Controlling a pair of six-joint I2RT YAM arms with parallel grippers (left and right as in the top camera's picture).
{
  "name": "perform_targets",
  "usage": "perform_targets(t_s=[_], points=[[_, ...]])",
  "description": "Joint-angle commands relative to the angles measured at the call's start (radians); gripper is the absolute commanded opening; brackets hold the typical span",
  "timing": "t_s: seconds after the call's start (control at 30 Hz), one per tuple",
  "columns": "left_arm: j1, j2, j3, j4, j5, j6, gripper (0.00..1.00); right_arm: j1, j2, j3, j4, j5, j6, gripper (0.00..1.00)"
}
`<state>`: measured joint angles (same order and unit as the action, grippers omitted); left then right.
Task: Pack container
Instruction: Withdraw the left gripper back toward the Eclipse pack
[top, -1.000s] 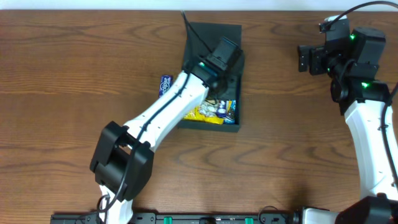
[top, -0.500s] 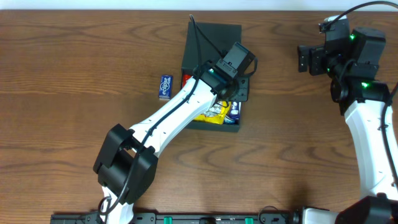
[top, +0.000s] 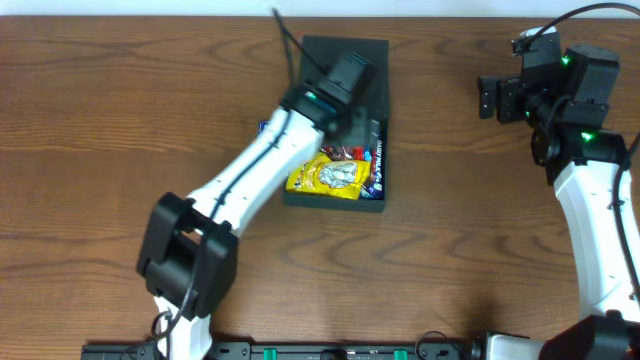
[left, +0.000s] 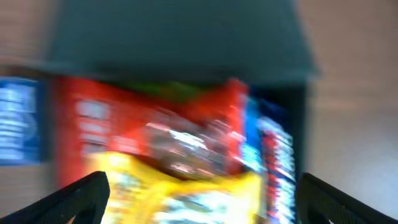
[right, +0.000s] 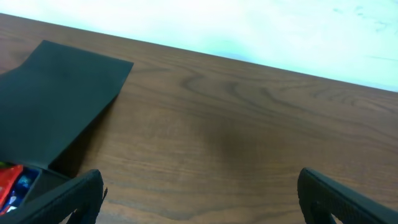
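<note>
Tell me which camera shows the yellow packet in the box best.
Overhead. There the yellow packet lies sharp and nearly whole in the box. The left wrist view catches only part of it, as a blur at the bottom of the frame. The right wrist view shows a corner of the box but no yellow packet.

We are counting one container (top: 337, 206) on one table (top: 120, 110). Inside it we are making out three packets: one yellow packet (top: 325, 176), one red packet (left: 149, 118) and one blue-and-white packet (left: 273, 155). We are finding one blue packet (left: 15, 121) outside, at the left edge of the left wrist view. We are also counting two grippers: the left gripper (left: 199, 205) and the right gripper (right: 199, 196).
</note>
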<state>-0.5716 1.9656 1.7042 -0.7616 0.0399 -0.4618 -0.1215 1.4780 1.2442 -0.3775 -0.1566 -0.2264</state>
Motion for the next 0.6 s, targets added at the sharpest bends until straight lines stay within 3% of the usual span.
perform_targets(t_s=[0.0,0.43,0.57], points=[[0.079,-0.069,0.014,-0.011,-0.138,0.046,0.96,-0.009,-0.012,0.000,-0.001,0.002,0.013,0.99],[0.386,-0.061,-0.005,-0.028,-0.196,0.204,0.97,-0.009,-0.012,0.000,-0.002,-0.005,0.013,0.99],[0.410,-0.055,-0.089,0.008,-0.049,0.314,1.00,-0.008,-0.012,0.000,-0.001,-0.005,0.013,0.99]])
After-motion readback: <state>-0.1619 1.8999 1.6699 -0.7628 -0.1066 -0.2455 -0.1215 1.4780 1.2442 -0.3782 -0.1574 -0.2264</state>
